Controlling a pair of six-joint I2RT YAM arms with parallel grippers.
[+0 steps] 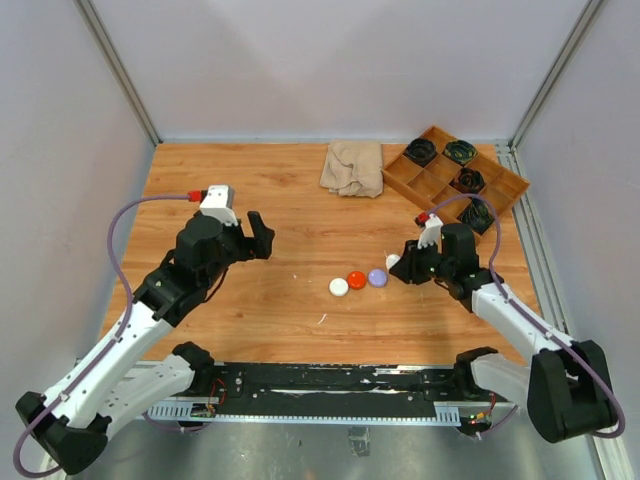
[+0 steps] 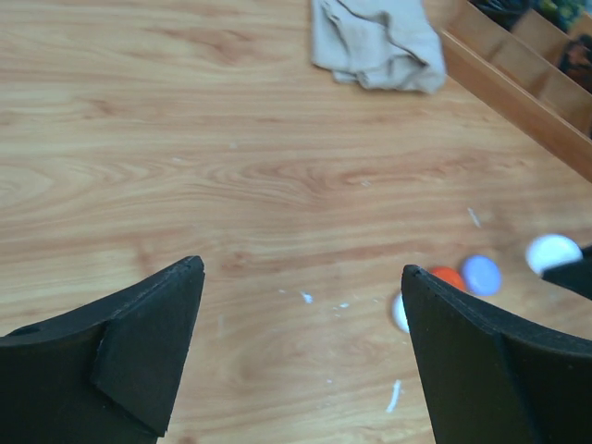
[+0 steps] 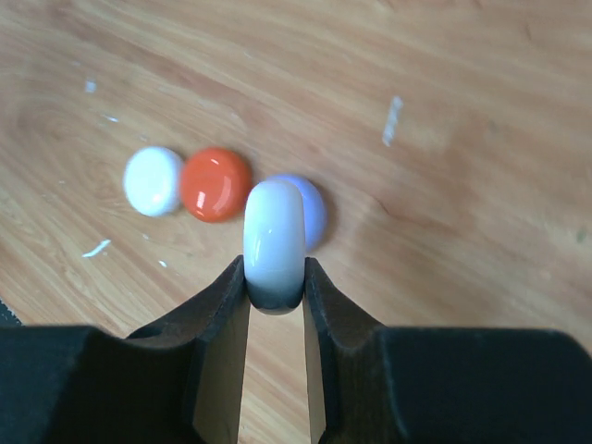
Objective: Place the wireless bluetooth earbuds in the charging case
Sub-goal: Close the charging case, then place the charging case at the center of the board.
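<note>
Wooden worktop w/ grey walls around. At the far side are a beige cloth and a wooden tray w/ dark things in some compartments. Near the middle three pucks lie in a row, touching or almost: white puck, orange puck, purple puck.

My R end effector is narrow and pinches a white puck on its edge, lifted above the purple puck. My L end effector is wide, nothing between the fingers, and it hangs over bare wood to the left of the row.

The tiny white bits scattered on the wood are, as I judge, just scraps: one beyond the pucks, some more on my L side. None is an earbud.

Risks, in my opinion:
- The puck is smooth and rounded and I hold it only by a thin edge. It can rotate or shoot out if I squeeze more or bump it on the purple puck below.
- Grabbing the puck w/ the L side may twist it out of grip.
- The white scraps are v. small and lie flat on the worktop. Thick fingers will prob. push them away instead of picking, esp. near the pucks.
</note>
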